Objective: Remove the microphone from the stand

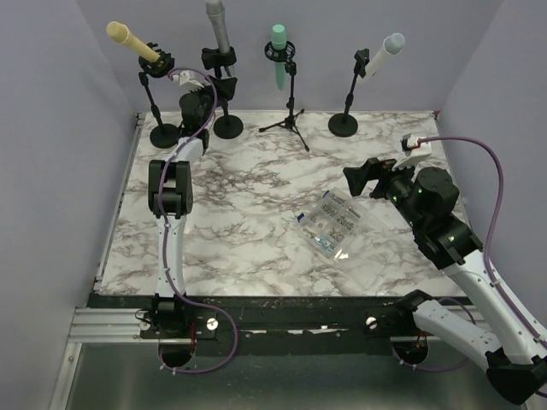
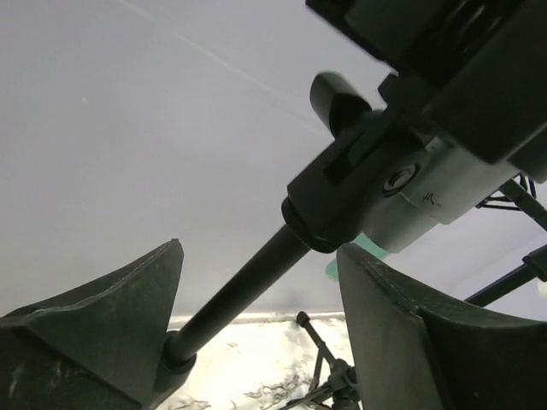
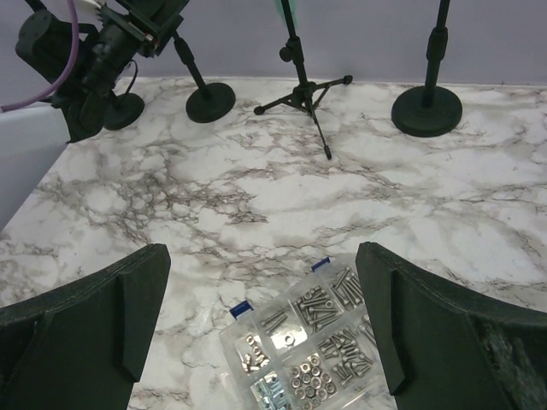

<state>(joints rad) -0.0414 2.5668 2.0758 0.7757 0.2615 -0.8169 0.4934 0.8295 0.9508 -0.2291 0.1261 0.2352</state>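
1. Near right: right gripper (image 1: 366,177) hangs over the table (image 1: 248,256) with its jaws at full spread and nothing in them. In its own wrist view (image 3: 261,256) it looks down on a clear box (image 3: 308,342) of screws, just right of centre. It is well apart from every stand, so it has no part in this step as things lie.

2. Far left: left arm (image 1: 171,184) is stretched out to the back row. Left gripper (image 1: 214,84) sits at the second stand from the left (image 1: 228,128), just under the clip (image 1: 218,60).

3. Left wrist view: the jaws stand well apart and grip nothing. The pole (image 2: 244,286) runs up between the fingers (image 2: 111,333). Its lower end disappears behind the left finger, so I cannot tell if it touches there.

4. Key relation: the grey mic (image 1: 217,26) lies above and beyond the jaws. The wrist view shows a pale barrel (image 2: 432,201), which I take to be the mic, seated in the clip (image 2: 350,192), up and right of the finger gap. From above, its long axis is close to upright, head up and leaning slightly left.

5. Judgement: the jaws now bracket the pole, not the mic. The gripper closes next on the pole, under the clip; the mic has still to be drawn out along its own axis.

6. Farther along the back row: yellow mic (image 1: 132,38) at far left, teal mic (image 1: 279,51) at centre, white mic (image 1: 386,49) at right. All three are seated in their stands, and neither arm is at them.
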